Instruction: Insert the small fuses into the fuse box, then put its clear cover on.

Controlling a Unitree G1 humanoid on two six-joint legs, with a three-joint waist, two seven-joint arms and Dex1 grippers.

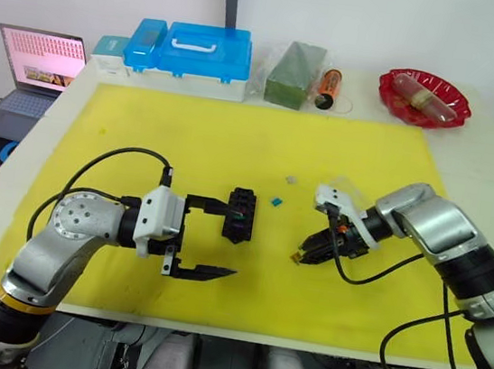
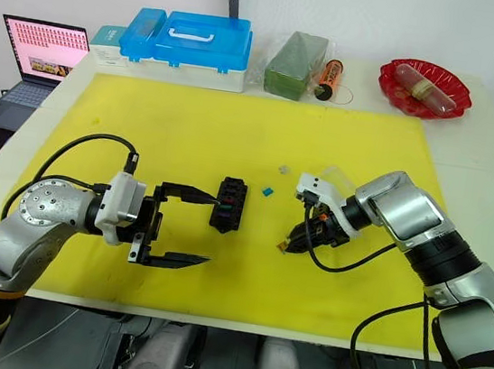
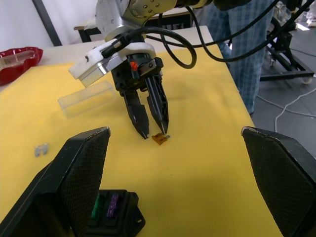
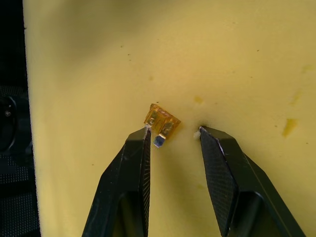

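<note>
The black fuse box (image 1: 241,215) lies mid-mat, with a green fuse (image 3: 97,211) and a purple fuse (image 3: 113,206) seated in its slots. My left gripper (image 1: 231,240) is open wide, and the box sits just past its fingertips. On the mat lies a tan fuse (image 4: 160,121), metal legs toward my right gripper (image 4: 173,132). That gripper is open over it, one fingertip (image 4: 143,136) touching its edge. A teal fuse (image 1: 275,201) and a grey fuse (image 1: 291,180) lie loose between box and right gripper. The clear cover (image 3: 86,98) rests flat behind the right wrist.
Along the table's far edge stand a blue-lidded storage case (image 1: 191,54), a green box (image 1: 294,72), an orange bottle (image 1: 328,86) and a red bowl (image 1: 422,97). A laptop (image 1: 40,62) sits off the far left corner. A person's legs (image 3: 237,39) stand beyond the table.
</note>
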